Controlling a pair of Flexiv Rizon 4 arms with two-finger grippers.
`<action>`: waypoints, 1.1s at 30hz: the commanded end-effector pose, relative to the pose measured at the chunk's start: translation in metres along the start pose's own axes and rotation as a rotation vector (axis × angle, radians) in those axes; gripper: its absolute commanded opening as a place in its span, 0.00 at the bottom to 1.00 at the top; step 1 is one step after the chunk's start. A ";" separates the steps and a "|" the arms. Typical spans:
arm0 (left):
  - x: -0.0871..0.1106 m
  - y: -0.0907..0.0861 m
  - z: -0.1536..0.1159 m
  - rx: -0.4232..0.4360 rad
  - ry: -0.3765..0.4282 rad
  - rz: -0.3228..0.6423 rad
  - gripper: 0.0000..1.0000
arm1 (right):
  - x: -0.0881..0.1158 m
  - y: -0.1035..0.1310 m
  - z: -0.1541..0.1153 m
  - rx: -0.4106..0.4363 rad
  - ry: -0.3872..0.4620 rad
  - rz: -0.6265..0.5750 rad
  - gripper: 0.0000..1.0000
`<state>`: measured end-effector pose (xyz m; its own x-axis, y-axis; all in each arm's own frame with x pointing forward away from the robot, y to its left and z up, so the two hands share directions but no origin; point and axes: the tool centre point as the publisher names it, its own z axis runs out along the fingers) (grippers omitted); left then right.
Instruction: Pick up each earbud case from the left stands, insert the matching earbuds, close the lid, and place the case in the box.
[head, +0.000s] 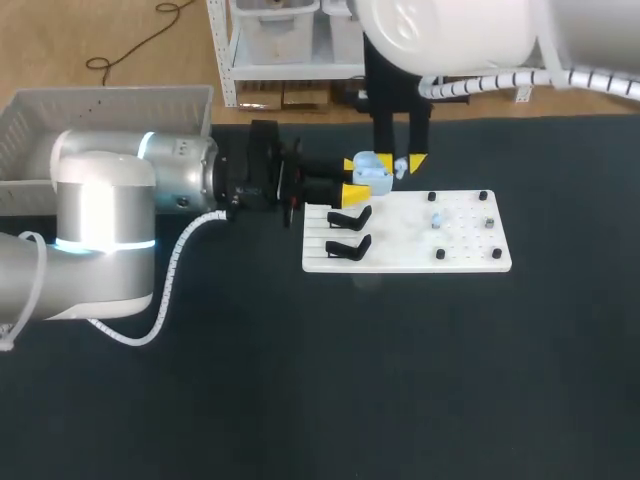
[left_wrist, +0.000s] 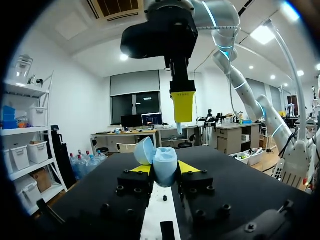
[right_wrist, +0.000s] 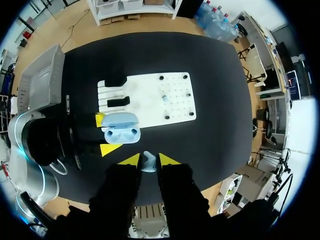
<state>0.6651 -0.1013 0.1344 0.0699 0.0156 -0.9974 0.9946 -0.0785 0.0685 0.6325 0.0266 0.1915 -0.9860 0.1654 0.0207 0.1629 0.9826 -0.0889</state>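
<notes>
Here, open case (right_wrist: 120, 128) in left end effector (left_wrist: 164, 169)

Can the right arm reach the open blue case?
Probably yes. The right pincer, holding an earbud, hangs close above the open case in the left pincer, with nothing between them.

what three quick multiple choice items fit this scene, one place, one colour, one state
1. Where is the light blue plastic earbud case? A on a black stand B in the left claw C in the grey bin
2. What colour is the flat plastic board? A white B red C green
3. The case's lid is: A shut B missing C open
Answers: 1 B, the claw grips it from both sides; 2 A, it shows white against the dark table; 3 C, it is hinged back, the inside bare.
</notes>
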 end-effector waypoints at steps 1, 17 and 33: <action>0.000 -0.001 0.001 -0.007 -0.001 0.002 0.00 | -0.002 0.002 -0.001 0.004 0.006 0.000 0.00; 0.000 -0.001 0.001 -0.007 -0.001 0.002 0.00 | -0.009 0.020 -0.003 0.004 0.062 0.153 0.00; 0.000 -0.001 0.001 -0.007 -0.001 0.002 0.00 | -0.015 0.024 -0.001 0.031 0.059 0.382 0.00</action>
<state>0.6649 -0.1015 0.1345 0.0700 0.0159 -0.9974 0.9946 -0.0776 0.0685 0.6520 0.0482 0.1895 -0.8510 0.5238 0.0381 0.5153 0.8468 -0.1320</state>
